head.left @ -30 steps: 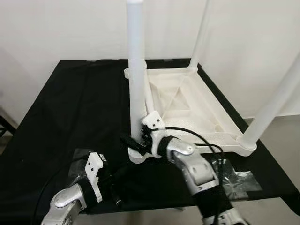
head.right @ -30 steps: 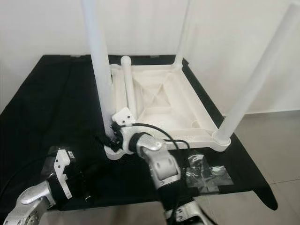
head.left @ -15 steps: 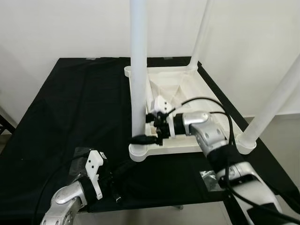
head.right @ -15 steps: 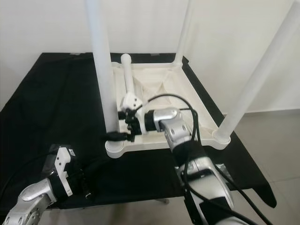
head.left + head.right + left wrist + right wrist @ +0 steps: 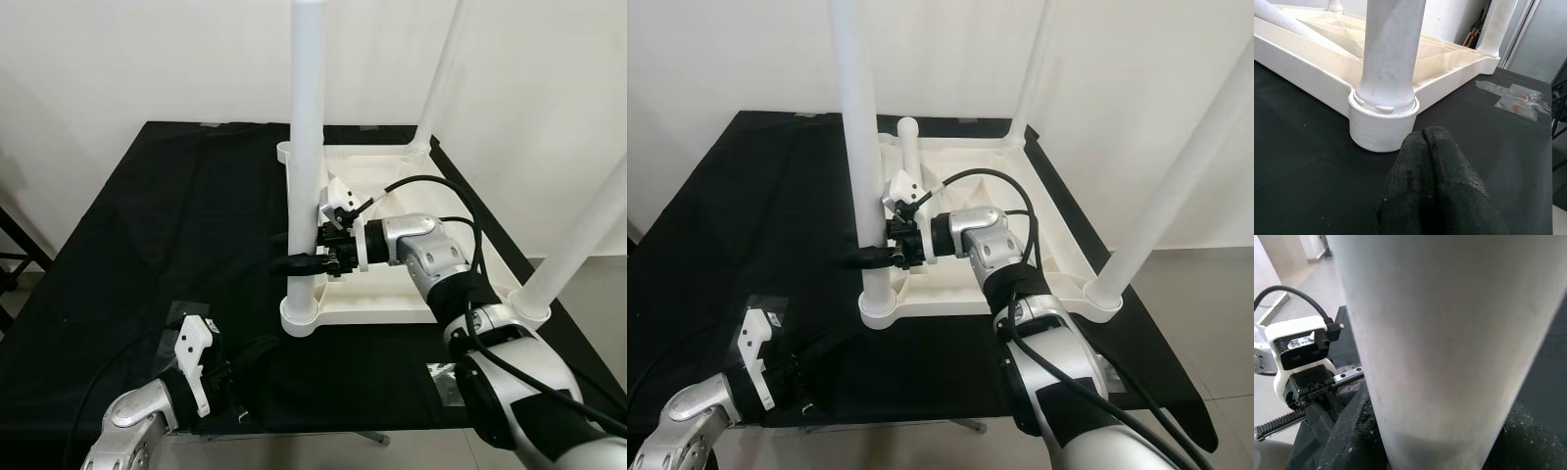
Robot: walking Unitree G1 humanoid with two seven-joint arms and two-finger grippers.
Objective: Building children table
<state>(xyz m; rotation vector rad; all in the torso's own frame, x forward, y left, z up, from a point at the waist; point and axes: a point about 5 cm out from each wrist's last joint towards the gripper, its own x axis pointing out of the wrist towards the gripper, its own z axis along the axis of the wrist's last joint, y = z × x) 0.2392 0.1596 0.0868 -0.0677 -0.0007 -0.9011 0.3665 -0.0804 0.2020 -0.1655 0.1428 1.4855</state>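
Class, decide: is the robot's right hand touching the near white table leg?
Touching. In the right wrist view the leg sits pressed between the right hand's black fingers, with no gap.

Both eye views looked down from above the black table (image 5: 147,215). Each wrist view sat close, low, facing the same white leg (image 5: 1388,58).
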